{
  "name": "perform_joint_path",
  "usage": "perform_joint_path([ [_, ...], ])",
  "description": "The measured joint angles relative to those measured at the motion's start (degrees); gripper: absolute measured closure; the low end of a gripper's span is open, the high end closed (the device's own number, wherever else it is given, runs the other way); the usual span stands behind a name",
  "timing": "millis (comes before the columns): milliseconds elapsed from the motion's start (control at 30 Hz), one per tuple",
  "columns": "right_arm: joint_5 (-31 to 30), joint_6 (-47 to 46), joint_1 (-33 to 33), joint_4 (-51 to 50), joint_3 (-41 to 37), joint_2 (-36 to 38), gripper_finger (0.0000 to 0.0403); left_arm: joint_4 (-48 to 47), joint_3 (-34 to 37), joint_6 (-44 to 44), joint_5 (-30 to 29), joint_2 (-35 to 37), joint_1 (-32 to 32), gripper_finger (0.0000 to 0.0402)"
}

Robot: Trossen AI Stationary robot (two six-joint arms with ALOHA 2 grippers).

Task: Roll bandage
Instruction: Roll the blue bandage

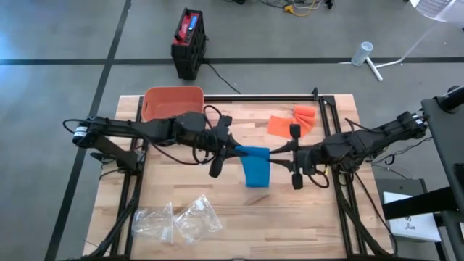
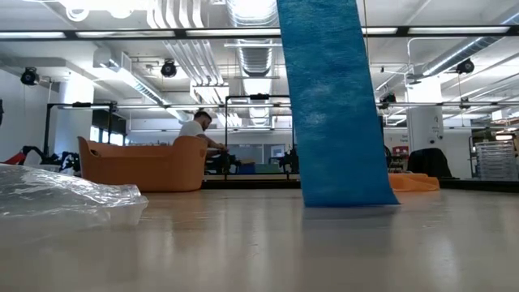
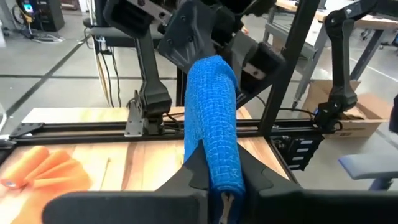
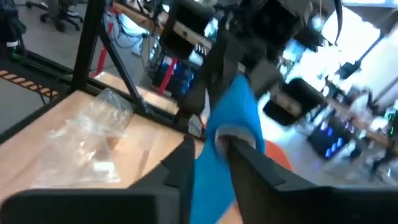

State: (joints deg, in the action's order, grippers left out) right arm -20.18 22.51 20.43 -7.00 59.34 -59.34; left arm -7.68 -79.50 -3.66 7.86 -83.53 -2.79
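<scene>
Soft, light blue bandage (image 1: 255,168) hanging mid-bench; clenched in left end effector (image 1: 233,150); right end effector (image 1: 281,154) grip unclear.

High view: set overhead, facing straight down, far enough to take in the whole table (image 1: 217,217) and both arms. Low view: set at tabletop level, facing level across the boards into the room; blue bandage (image 2: 332,105) close ahead. Left wrist view: looking past the left gripper (image 3: 214,186), bandage clamped just ahead, the opposite arm right behind it. Right wrist view: looking past the right gripper (image 4: 208,155), very near. Bandage shared by all four.
</scene>
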Motion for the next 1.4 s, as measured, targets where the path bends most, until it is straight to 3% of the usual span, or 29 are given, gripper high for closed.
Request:
perform_joint_path([
  [267,-7.18,-14.66,2.8,-16.39,6.38,1.24,0.0255,-1.12,1.15,5.27,-5.18,4.59,0.0,0.039],
  [400,-13.79,-16.63,4.61,-17.16,6.71,1.47,0.0257,-3.45,1.33,6.27,-9.26,4.92,0.0,0.039],
  [633,-14.54,-21.17,4.44,-18.29,6.02,0.82,0.0282,-4.41,1.42,5.39,-9.49,4.84,-0.02,0.039],
  [833,-14.49,-19.24,4.83,-11.07,6.04,0.1,0.0308,-4.35,1.59,5.1,-10.46,4.84,-0.02,0.039],
  [1167,-14.82,-5.58,4.77,1.98,6.82,-7.0,0.0362,-4.39,2.4,5.55,-11.8,4.81,-0.02,0.039],
  [1333,-22.1,-2.4,4.66,2.1,9.15,-9.18,0.0386,-4.21,2.4,6.12,-11.8,4.73,-0.03,0.039],
  [1400,-22.22,-1.91,4.11,2.16,9.99,-9.94,0.0393,-4.11,2.4,6.13,-11.8,4.73,-0.07,0.039],
])
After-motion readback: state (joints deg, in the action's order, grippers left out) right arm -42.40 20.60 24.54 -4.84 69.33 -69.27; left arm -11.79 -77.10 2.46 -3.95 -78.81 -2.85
